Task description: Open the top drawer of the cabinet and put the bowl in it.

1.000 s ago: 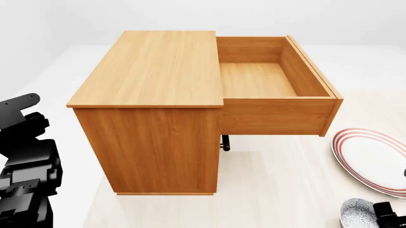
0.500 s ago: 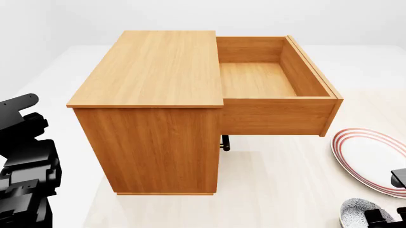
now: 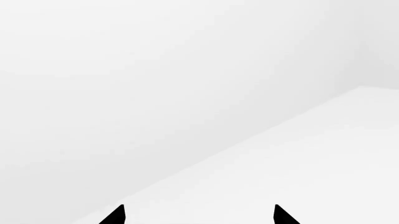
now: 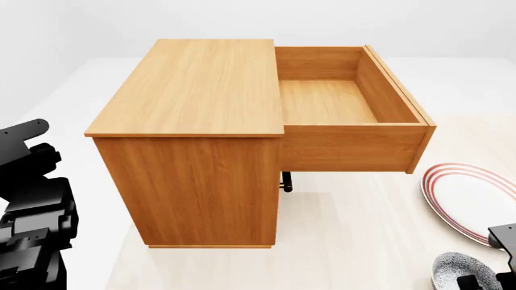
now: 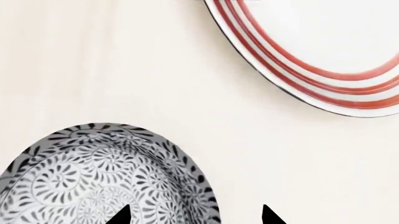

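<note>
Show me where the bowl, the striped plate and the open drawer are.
bowl (image 5: 106,179), right wrist view, on its patterned inside.
plate (image 5: 324,42), right wrist view, on its white middle.
top drawer (image 4: 327,99), head view, on its bare wooden floor.

Head view looks down; right wrist closely shares its bowl (image 4: 455,271) and plate (image 4: 472,199).

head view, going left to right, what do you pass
left arm → cabinet → top drawer, pulled open → plate. The bowl and right gripper share the plate's span, so they're left unordered.
</note>
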Controlling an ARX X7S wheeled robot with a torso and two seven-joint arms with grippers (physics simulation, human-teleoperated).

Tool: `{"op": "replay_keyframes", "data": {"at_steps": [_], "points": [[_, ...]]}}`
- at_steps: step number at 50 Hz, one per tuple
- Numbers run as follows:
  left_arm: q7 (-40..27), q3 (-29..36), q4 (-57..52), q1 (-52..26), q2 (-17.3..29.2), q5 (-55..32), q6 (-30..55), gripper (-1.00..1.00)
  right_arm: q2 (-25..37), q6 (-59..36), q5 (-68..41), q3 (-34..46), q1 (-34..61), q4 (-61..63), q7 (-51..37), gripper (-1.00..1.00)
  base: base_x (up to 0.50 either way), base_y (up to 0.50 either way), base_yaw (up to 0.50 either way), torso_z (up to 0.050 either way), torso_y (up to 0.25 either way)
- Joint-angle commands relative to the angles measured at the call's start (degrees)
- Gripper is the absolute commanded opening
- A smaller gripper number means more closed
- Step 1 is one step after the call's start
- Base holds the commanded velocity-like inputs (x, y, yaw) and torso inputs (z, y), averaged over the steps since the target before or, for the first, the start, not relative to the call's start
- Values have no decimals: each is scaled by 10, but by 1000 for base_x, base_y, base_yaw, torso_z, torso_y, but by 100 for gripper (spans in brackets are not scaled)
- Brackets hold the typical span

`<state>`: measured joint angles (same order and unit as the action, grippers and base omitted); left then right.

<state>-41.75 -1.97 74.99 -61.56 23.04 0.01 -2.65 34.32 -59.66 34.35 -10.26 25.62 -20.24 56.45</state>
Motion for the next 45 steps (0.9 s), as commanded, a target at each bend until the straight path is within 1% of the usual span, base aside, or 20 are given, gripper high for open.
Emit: {"op": "replay_keyframes", "data": {"at_steps": [1,4,5,20,29,45], "points": [[0,0,0,0,0,0,-1,100,-6,18,-4,-3,-1,-27,-14,100,0,0,0,0,0],[-1,0,0,1,0,0,-1,100,-7,27,-5,-2,-7,-22,-17,100,4,0,0,0,0],[-1,0,0,1,0,0,-1,100,-7,30,-5,-1,-10,-18,-15,-100,0,0,3,0,0],[-2,0,0,1,-1,0,-2,100,-3,29,-7,-1,-16,7,-6,-100,1,0,1,0,0],[-2,-1,0,2,-3,0,-3,100,-2,23,-14,-21,-11,38,-3,-100,1,0,1,0,0],[-3,-4,0,2,-5,0,-1,100,28,-48,-7,-56,-8,154,47,-100,0,0,0,0,0]]}}
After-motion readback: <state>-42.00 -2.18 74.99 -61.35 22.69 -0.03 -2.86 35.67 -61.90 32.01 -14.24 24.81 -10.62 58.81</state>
